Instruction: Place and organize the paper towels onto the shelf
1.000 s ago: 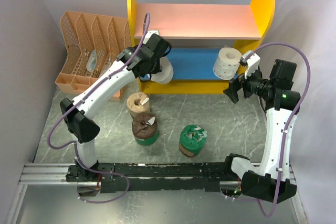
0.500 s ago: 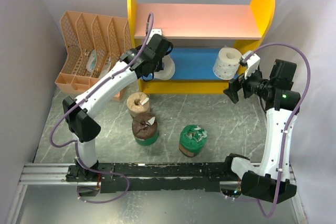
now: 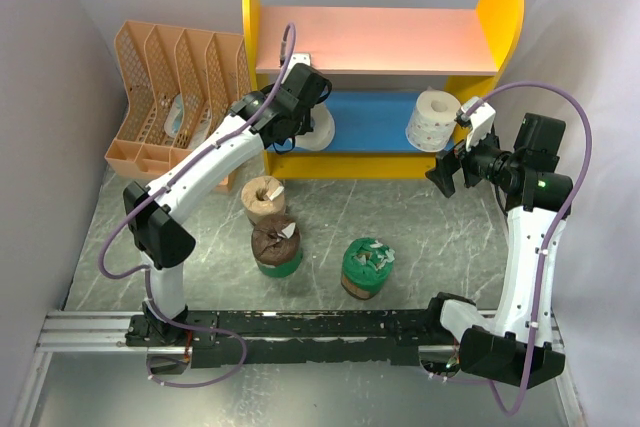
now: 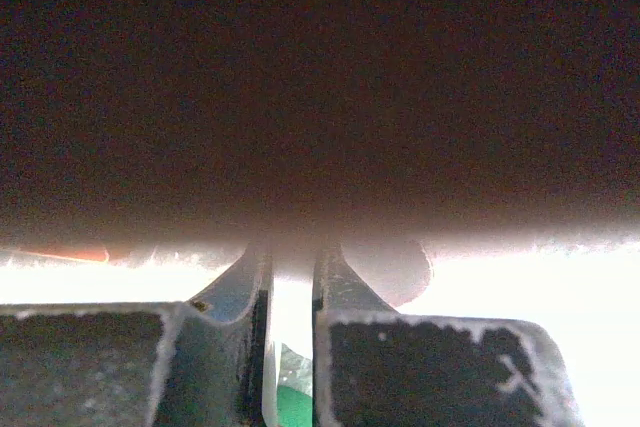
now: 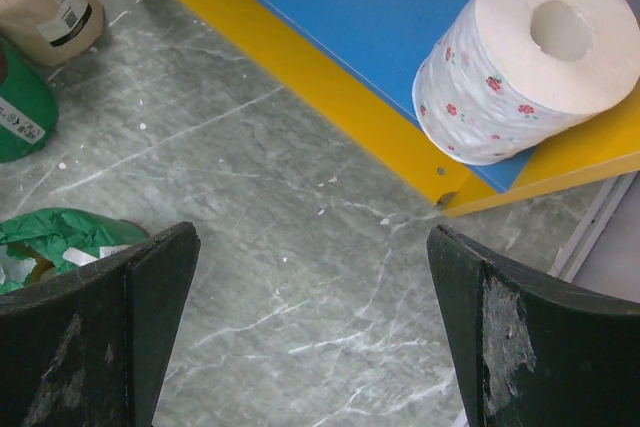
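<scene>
My left gripper (image 3: pixel 303 113) is shut on a plain white roll (image 3: pixel 319 128) and holds it at the left end of the shelf's blue lower board (image 3: pixel 372 119), under the pink upper board (image 3: pixel 380 39). In the left wrist view the fingers (image 4: pixel 340 292) pinch the roll's wall (image 4: pixel 385 269); most of that view is dark. A flowered white roll (image 3: pixel 432 119) stands on the blue board's right end (image 5: pixel 520 62). My right gripper (image 3: pixel 455 163) is open and empty over the floor in front of it (image 5: pixel 310 237). A tan roll (image 3: pixel 264 197) and two green-wrapped rolls (image 3: pixel 277 247) (image 3: pixel 366 267) stand on the floor.
A peach slotted file organizer (image 3: pixel 175 97) stands left of the shelf, close to my left arm. The shelf's yellow side panels (image 3: pixel 500 7) rise at both ends. Grey walls close in on both sides.
My left gripper has carried the white roll slightly back, from the shelf's front edge further onto the blue board. The right arm has not moved.
</scene>
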You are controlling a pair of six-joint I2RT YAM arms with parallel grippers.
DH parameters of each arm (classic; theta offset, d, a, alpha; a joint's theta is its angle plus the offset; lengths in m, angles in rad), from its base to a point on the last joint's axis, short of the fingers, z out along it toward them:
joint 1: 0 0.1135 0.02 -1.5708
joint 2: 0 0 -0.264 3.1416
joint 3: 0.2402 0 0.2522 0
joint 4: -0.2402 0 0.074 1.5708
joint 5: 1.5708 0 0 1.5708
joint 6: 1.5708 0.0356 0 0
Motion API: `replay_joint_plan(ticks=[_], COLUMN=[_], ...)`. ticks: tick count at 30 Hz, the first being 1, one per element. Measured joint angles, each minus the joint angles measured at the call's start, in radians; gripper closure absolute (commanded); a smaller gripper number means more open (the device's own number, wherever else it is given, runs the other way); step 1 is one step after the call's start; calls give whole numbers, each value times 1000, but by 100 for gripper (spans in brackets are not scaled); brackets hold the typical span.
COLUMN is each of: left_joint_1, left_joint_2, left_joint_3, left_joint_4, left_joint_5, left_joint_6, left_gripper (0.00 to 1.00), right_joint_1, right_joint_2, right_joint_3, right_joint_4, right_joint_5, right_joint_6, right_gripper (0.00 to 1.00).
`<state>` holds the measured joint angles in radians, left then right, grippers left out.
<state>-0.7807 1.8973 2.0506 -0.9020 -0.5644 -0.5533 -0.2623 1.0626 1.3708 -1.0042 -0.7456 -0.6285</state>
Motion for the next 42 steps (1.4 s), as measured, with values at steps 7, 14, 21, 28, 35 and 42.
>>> replay_joint_plan(ticks=[7, 14, 21, 28, 35, 42], left_joint_1=[0, 0, 0, 0, 0, 0], left_joint_2=[6, 18, 33, 50, 53, 65], left_joint_3=[6, 22, 39, 63, 69, 88], left_joint_4=[-2, -3, -3, -8, -10, -14], left_joint_5=[0, 2, 3, 5, 9, 20], left_joint_6=[0, 0, 0, 0, 0, -4], left_gripper=[88, 83, 76, 71, 62, 47], right_joint_1=[0, 0, 0, 0, 0, 0], right_joint_2=[0, 0, 0, 0, 0, 0], right_joint_3=[3, 3, 3, 3, 3, -6], right_joint_4=[-3, -3, -3, -2, -2, 5], right_joint_5=[-4, -5, -5, -6, -6, -7], right_joint_6=[0, -1, -1, -1, -6, -15], right_gripper=[0, 0, 0, 0, 0, 0])
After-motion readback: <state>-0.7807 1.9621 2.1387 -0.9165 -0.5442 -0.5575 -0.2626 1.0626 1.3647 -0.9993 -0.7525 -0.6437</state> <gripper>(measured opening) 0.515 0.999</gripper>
